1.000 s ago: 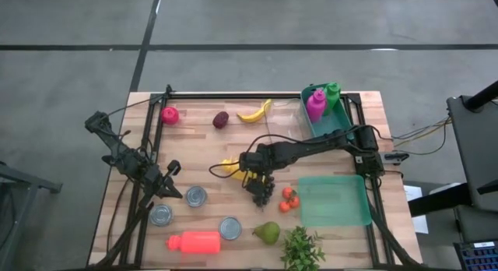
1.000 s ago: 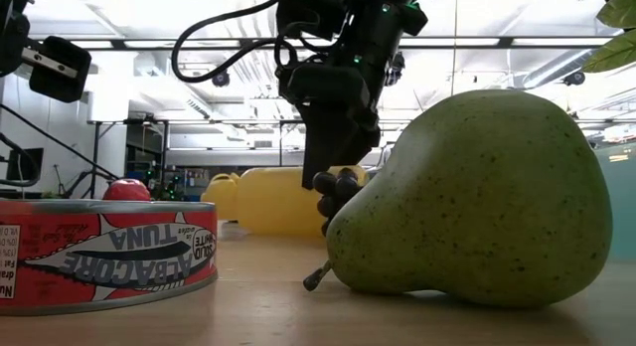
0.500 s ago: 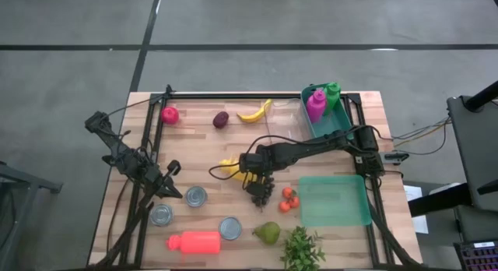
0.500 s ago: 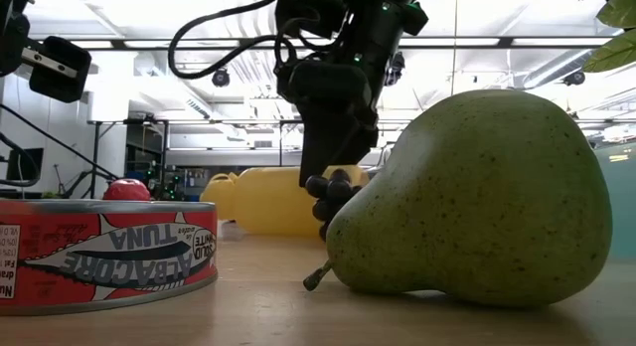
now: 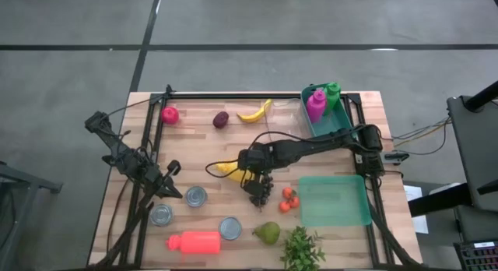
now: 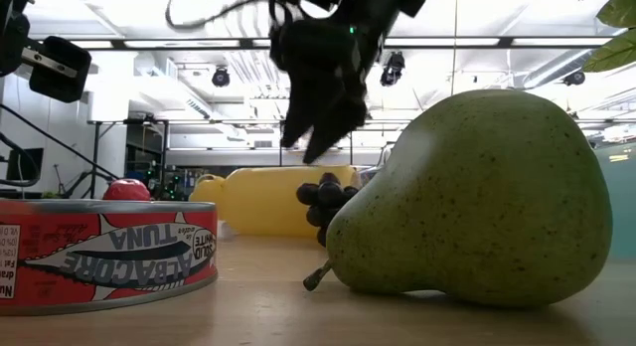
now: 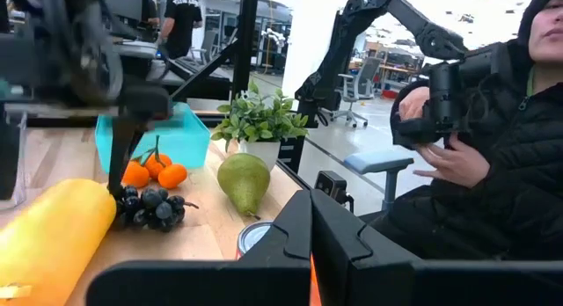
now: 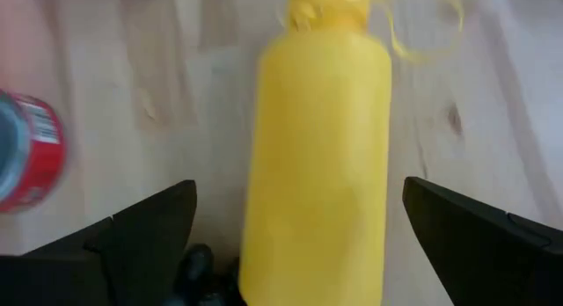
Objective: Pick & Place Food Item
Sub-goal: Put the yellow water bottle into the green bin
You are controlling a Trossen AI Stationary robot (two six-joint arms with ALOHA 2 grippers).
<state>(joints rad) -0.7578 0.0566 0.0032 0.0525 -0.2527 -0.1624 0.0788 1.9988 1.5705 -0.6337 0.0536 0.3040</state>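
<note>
A bunch of dark grapes lies on the wooden table next to a yellow bottle, which rests on its side. In the low view the grapes sit on the table behind the pear. My right gripper hovers open just above them, touching nothing. In the right wrist view its fingers spread wide over the yellow bottle, with the grapes at the picture's edge. My left gripper waits shut near the table's left side; it looks toward the grapes.
A teal tray and tomatoes lie right of the grapes. Pear, plant, cans and an orange bottle sit along the near edge. Banana and a bottle bin are at the far side. A person sits beyond the table.
My right gripper has risen off the grapes and shifted a little toward the table's far left, over the yellow bottle. The grapes stay lying on the table.
</note>
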